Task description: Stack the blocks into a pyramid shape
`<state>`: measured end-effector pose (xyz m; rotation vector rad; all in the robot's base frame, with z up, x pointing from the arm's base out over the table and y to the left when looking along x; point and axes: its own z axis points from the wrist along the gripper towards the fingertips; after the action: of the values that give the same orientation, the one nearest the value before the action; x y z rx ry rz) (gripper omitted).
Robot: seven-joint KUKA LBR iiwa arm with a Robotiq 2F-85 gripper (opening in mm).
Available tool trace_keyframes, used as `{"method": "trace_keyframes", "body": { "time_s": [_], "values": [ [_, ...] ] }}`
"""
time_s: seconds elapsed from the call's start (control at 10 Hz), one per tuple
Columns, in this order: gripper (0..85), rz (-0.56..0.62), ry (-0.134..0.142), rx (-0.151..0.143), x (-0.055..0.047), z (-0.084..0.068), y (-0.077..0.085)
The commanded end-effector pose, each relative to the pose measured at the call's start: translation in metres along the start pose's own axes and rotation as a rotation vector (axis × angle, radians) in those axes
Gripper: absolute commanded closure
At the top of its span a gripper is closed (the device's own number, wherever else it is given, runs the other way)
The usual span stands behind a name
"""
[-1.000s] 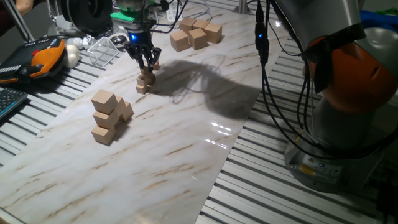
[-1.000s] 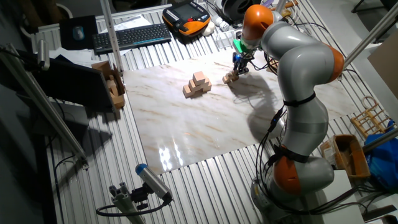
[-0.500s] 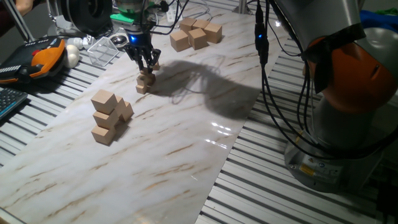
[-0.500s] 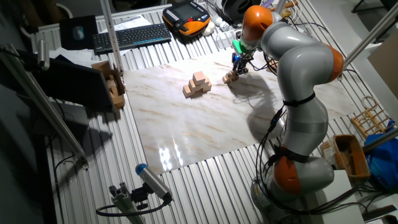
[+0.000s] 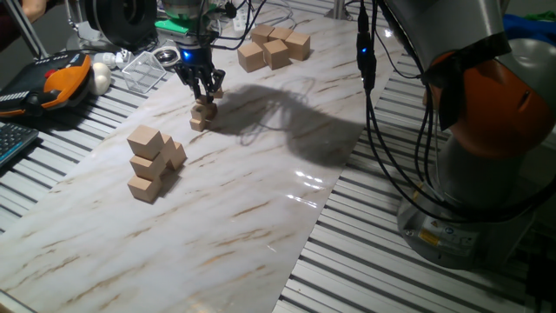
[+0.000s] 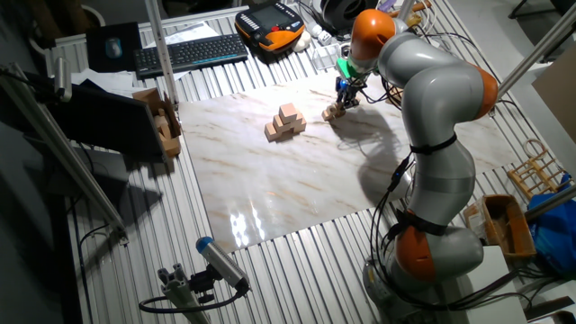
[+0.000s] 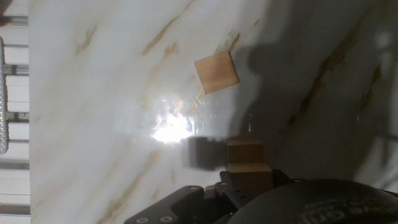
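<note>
While the gripper (image 5: 206, 94) hangs directly over the small stack of blocks (image 5: 202, 115), its fingertips sit at the top cube; whether they pinch it or have let go I cannot tell, as the jaws look narrowly parted around it. The stack stands on the marble board (image 5: 261, 200), at about 11 o'clock from the board's middle in that fixed view. In the hand view a loose block (image 7: 216, 72) lies flat at 12 o'clock from the stacked cubes (image 7: 247, 163), well apart. My judgement: the top cube should be set square on those beneath, released with a small opening, and the hand raised straight up so neither finger drags it sideways. The medium cubes (image 5: 153, 163) at 7 o'clock are not needed.
</note>
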<state>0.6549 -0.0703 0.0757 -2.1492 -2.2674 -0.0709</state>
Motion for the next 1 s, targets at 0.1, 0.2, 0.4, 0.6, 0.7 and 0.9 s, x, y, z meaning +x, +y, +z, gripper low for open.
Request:
{"method": "trace_keyframes", "body": {
  "time_s": [0.1, 0.2, 0.4, 0.6, 0.7, 0.9],
  "values": [
    [85.0, 0.001, -0.001, -0.001, 0.0005, 0.0006, -0.0001],
    [85.0, 0.001, -0.001, -0.001, 0.0009, 0.0008, -0.0001],
    [85.0, 0.006, -0.005, -0.001, 0.0012, 0.0014, -0.0001],
    [85.0, 0.007, -0.006, -0.002, 0.0009, 0.0027, -0.0002],
    [85.0, 0.006, -0.008, -0.004, 0.0009, 0.003, -0.0002],
    [85.0, 0.006, -0.009, -0.004, 0.0011, 0.0028, -0.0004]
  ]
}}
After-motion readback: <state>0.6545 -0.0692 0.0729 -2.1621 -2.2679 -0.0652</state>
